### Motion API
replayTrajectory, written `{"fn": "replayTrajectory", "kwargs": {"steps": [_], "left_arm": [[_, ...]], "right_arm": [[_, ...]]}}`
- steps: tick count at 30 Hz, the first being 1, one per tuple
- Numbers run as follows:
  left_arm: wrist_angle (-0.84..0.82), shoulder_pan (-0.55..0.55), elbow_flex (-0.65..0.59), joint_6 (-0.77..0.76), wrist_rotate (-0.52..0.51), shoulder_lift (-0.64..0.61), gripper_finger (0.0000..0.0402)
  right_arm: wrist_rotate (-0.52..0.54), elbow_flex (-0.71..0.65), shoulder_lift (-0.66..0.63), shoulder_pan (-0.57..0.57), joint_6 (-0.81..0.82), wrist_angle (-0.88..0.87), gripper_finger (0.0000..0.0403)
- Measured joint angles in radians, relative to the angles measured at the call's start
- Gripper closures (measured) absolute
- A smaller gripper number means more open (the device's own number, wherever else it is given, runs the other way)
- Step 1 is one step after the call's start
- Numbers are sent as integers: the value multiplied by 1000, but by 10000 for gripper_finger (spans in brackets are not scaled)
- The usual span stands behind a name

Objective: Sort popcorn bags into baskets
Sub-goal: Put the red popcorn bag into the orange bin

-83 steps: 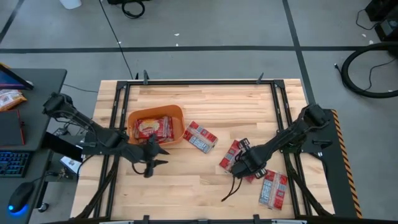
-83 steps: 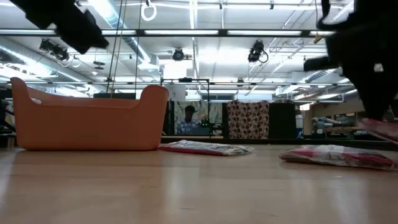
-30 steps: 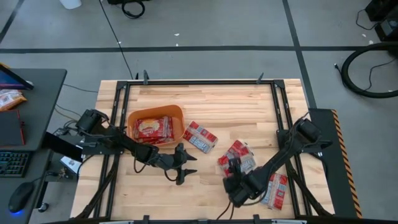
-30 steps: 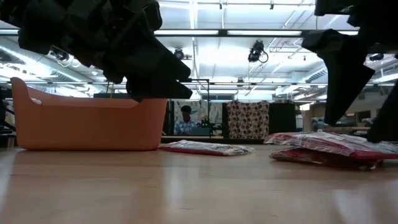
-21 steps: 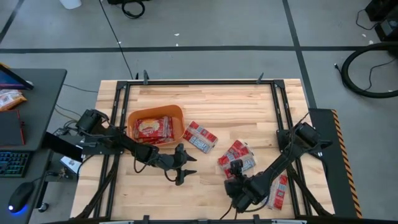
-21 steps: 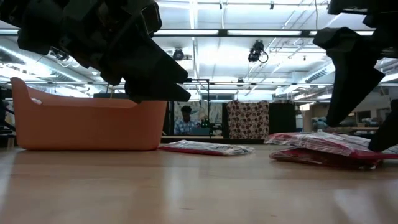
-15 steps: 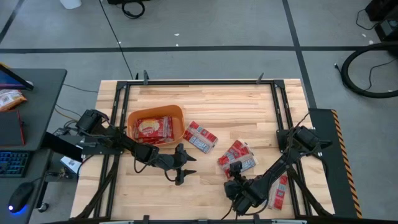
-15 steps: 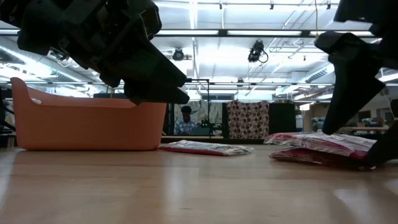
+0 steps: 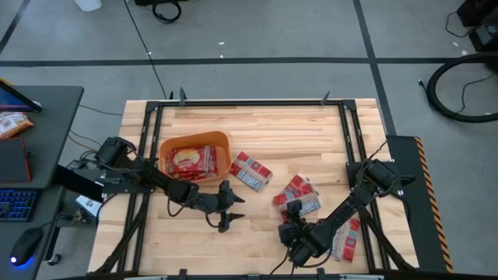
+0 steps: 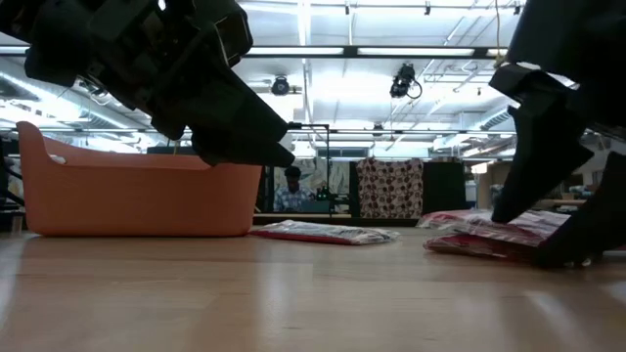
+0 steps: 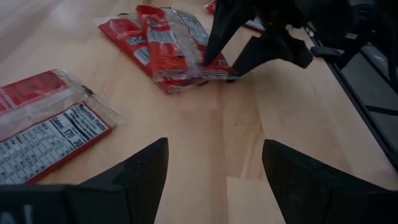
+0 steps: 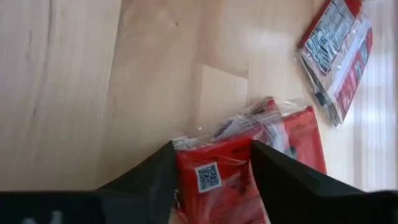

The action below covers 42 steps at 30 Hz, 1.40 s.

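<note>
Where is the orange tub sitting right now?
In the high view the orange tub sits on the table's left half with popcorn bags inside, just beyond the left end effector; one loose popcorn bag lies beside its right wall.

Count from my station: one orange tub (image 9: 194, 158), two arms, four clusters of popcorn bags.

I see bags inside the tub, one pack (image 9: 250, 170) beside it, a stack (image 9: 296, 194) mid-table, another pack (image 9: 346, 236) at right edge; exact bag total unclear.
</note>
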Motion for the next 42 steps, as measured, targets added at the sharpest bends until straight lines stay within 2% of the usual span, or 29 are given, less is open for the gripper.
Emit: {"fn": "replayTrajectory", "kwargs": {"steps": [9, 12, 17, 21, 28, 32, 39, 42], "left_arm": [[3, -5, 0, 16, 0, 0, 138], [2, -5, 0, 102, 1, 0, 138], [1, -5, 0, 275, 1, 0, 138], [3, -5, 14, 295, 0, 0, 138], [-60, -27, 124, 492, 1, 0, 138], [-127, -22, 172, 500, 2, 0, 138], [-130, -2, 182, 499, 21, 0, 138], [-118, 3, 183, 499, 42, 13, 138]], "right_arm": [[-43, -18, -2, -3, -11, 6, 345], [-51, -19, -6, -3, -21, 3, 391], [-64, 15, -41, -3, -85, -24, 391], [-93, 67, -94, -10, -185, -39, 397], [-253, 131, -163, -87, -269, -28, 398], [-349, 167, -200, -147, -272, -13, 398], [-541, 178, -250, -270, -263, 41, 398], [-581, 180, -266, -315, -263, 80, 398]]}}
